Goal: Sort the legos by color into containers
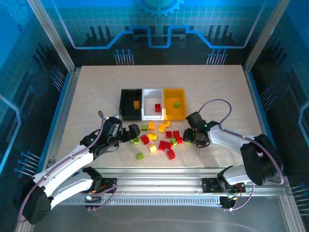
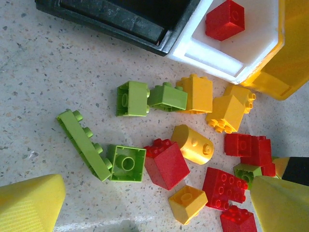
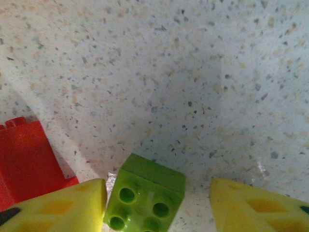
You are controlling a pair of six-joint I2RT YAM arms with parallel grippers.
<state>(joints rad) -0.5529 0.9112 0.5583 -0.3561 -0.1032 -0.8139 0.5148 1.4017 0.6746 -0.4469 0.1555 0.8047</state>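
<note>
We found the right gripper [image 3: 158, 186] low over the table [image 1: 96, 87] at the right edge of the loose legos [image 1: 159, 137]. Its jaws were partly spread to either side of a light green brick [image 3: 145, 195] lying on the surface. One yellow finger [image 3: 63, 208] stood just against the brick's side and the other stood apart from it, so the brick was bracketed but not pinched. A red brick [image 3: 24, 159] lay just beside that nearer finger. The left gripper [image 2: 152, 188] hung over the left part of the same pile with its jaws spread wide, gripping nothing. Beneath it we saw green, yellow-orange and red pieces scattered close together, among them a long green brick [image 2: 84, 145] lying off to one side. The three containers stood side by side in a row beyond the pile. The black bin [image 1: 122, 104] on the left held one yellow-orange lego [image 1: 136, 104], the white bin [image 1: 153, 117] in the middle held one red lego [image 1: 157, 107], and the yellow bin [image 1: 175, 115] on the right held one green lego [image 1: 176, 103].
</note>
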